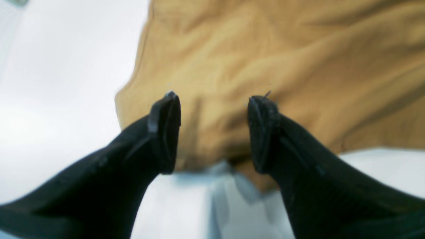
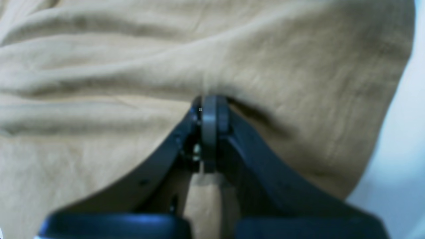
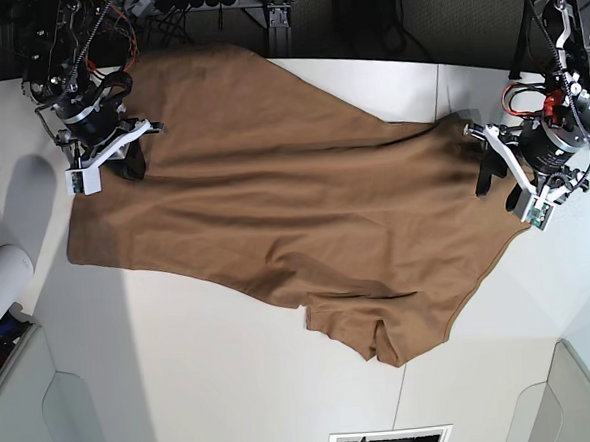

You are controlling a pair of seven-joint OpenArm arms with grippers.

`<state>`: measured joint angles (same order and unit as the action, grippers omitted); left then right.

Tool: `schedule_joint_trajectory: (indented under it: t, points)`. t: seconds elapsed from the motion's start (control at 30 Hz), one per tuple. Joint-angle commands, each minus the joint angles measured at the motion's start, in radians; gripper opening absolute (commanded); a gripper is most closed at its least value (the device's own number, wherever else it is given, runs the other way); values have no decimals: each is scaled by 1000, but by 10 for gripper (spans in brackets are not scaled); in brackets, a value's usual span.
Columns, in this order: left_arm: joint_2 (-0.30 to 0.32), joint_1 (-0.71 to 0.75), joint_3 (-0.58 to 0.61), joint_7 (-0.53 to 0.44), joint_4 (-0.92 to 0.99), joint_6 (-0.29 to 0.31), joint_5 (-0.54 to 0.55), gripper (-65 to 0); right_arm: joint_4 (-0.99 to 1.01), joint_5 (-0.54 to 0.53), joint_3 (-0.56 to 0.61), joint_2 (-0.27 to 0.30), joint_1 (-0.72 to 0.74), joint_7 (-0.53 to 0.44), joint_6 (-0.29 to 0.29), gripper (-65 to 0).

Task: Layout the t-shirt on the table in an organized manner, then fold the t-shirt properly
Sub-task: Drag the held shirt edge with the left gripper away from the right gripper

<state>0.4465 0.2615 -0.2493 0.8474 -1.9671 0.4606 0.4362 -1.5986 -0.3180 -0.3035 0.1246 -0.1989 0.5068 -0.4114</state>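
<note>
Two arms low over the t-shirt [image 3: 274,202]: left pincer [image 1: 214,99] apart, right pincer [image 2: 211,103] clamped on cloth

Light was bright and even over the white table [image 3: 225,386], blown nearly featureless in the left wrist view. Both wrist views were soft, the t-shirt [image 3: 294,211] folds smeared, perhaps by motion. Soft shadows sat under the cloth's edges in the base view.
</note>
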Motion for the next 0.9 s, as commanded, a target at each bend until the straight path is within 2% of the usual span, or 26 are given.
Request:
schedule_joint_trajectory:
  t: [0.0, 0.17, 0.23, 0.37, 0.47, 0.6, 0.87]
  points:
    - [18, 13, -15, -23, -14, -1, 0, -300, -9, 4, -2, 8, 5, 13, 5, -650]
    - [19, 131, -53, -66, -14, -15, -7, -301, -9, 4, -2, 8, 5, 13, 3, -650]
    - [19, 179, -53, -70, -14, 9, -7, -302, -9, 4, -2, 8, 5, 13, 3, -650]
    - [3, 255, -52, -186, -14, 26, 0, -302, -9, 4, -2, 8, 5, 13, 4, -650]
    - [-33, 244, -52, -225, -14, 22, -10, -302, -9, 3, -2, 8, 5, 13, 3, -650]
    - [-82, 191, -52, -223, 0, 22, -11, -302, -9, 3, -2, 8, 7, 13, 3, -650]
    - [-87, 139, -44, -246, 158, 23, -63, -302, -9, 3, -2, 8, 7, 13, 3, -650]
